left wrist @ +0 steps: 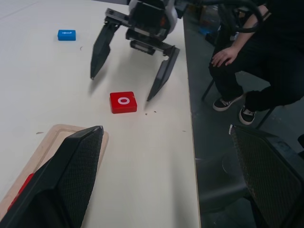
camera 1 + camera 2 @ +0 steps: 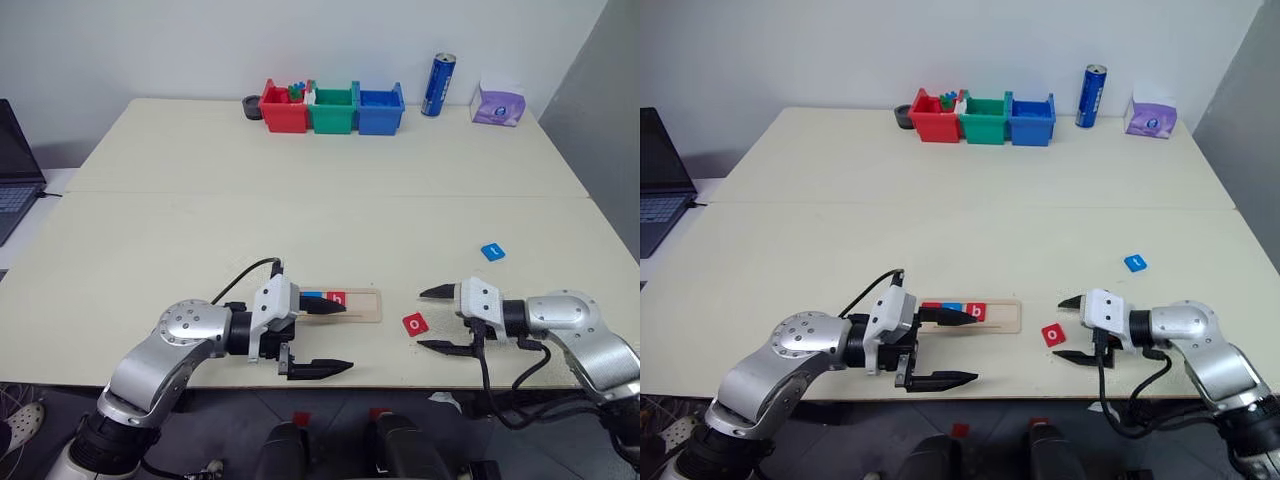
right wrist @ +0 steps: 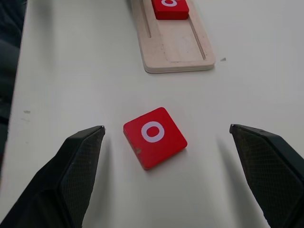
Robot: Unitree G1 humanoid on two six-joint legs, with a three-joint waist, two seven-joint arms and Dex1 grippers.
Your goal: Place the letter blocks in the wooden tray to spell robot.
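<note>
Red o block [image 3: 154,137] loose near table edge [image 2: 400,385], right hand [image 2: 437,320] spread beside it

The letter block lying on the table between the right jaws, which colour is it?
Red, with a white "o"; the right wrist view shows it best.

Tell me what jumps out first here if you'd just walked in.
The red o block lies loose and skewed on the table, right between the open fingers of the right claw. Beside it, the wooden tray holds tiles at its left end, its right end bare, with the open left claw at that filled end. A blue block sits apart, farther back on the right.
</note>
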